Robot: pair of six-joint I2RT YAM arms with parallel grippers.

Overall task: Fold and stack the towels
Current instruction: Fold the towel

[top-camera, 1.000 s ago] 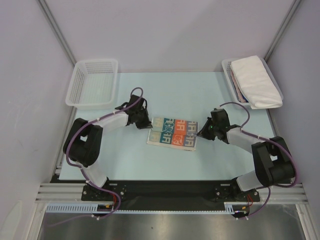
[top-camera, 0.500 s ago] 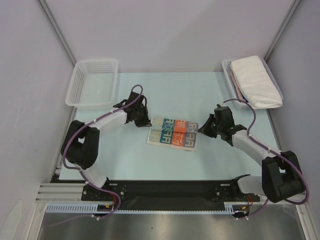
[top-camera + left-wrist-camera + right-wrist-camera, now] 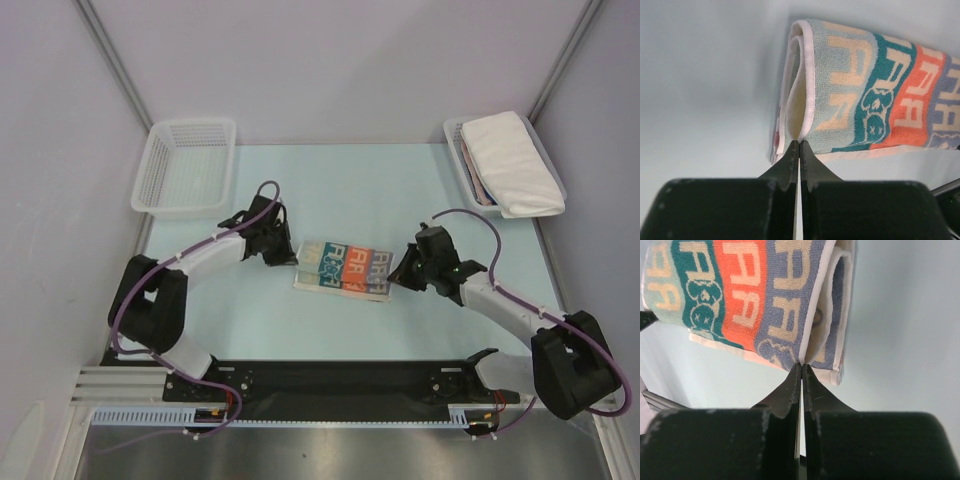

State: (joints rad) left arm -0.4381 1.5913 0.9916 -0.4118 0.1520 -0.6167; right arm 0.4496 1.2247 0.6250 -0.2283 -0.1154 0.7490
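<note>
Grip at both ends: we find the left gripper (image 3: 291,257) and right gripper (image 3: 399,272) each pinched fully closed on an end hem of the lettered towel (image 3: 345,268), mid-table (image 3: 330,180), evidently lifting its top layer evenly for folding.

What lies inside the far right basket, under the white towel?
In the basket, a pinkish cloth edge peeks out from under the white towel. The rest beneath is covered, so how many towels lie there cannot be told.
</note>
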